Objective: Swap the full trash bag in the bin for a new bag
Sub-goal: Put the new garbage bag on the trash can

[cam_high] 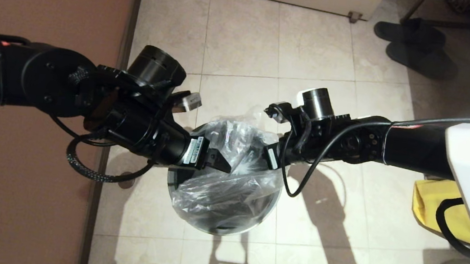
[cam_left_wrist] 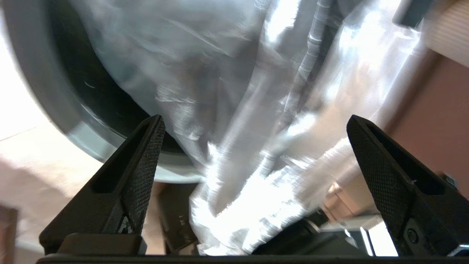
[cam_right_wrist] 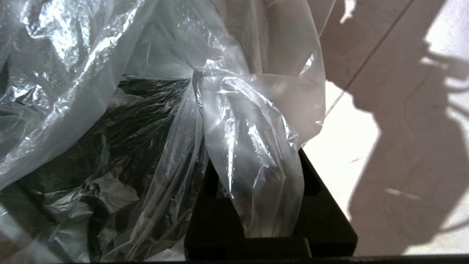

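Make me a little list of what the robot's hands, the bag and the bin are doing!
bin: the bin stands on the tiled floor
bag: the new bag lies crumpled over the bin's mouth
left gripper: left gripper, fingers wide open, bag between them, not gripped
right gripper: right gripper, fingers shut on a fold of the bag
nearby: yellow sack, dark slippers

From the head camera I look steeply down on the bin (cam_high: 219,221) and floor (cam_high: 318,47). Both wrist cameras sit close behind their fingers, sharing the new bag (cam_high: 228,181).
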### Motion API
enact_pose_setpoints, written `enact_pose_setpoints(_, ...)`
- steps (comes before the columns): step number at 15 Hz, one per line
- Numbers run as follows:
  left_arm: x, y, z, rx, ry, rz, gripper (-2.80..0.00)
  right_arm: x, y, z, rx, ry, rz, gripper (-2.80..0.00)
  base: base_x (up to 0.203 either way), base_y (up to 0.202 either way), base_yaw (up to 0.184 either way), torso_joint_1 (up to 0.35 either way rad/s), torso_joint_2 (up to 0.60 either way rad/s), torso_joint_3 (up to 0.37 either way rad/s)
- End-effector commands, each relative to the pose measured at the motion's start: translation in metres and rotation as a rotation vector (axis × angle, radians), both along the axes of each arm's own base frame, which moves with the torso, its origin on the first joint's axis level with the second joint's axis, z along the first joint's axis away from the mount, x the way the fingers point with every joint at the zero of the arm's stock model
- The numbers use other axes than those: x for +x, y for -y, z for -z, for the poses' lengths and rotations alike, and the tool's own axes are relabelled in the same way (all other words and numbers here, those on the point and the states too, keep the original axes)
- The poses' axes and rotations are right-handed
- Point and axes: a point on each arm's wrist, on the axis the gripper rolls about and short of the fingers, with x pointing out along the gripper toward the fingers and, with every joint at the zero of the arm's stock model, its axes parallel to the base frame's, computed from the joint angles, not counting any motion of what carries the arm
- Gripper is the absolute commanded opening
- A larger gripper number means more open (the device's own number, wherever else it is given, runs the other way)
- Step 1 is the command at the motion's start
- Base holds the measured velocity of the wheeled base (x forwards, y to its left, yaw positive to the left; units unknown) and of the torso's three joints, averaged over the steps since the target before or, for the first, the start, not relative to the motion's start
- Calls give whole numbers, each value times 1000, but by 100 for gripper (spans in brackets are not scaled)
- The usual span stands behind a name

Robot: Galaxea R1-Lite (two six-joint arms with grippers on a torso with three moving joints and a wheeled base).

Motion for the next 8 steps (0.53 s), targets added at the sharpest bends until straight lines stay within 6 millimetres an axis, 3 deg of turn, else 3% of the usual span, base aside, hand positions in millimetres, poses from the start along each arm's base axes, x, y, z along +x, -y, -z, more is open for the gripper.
enact_pose_setpoints(1,1,-3,3,8,-8,1,0,-2,0,-3,4,2,-5,-280,0,0,0,0,0,0)
enact_pose_setpoints(8,22,-6,40,77,-40,58,0,-2,-1,-1,14,-10,-22,-280,0,0,0,0,0,0)
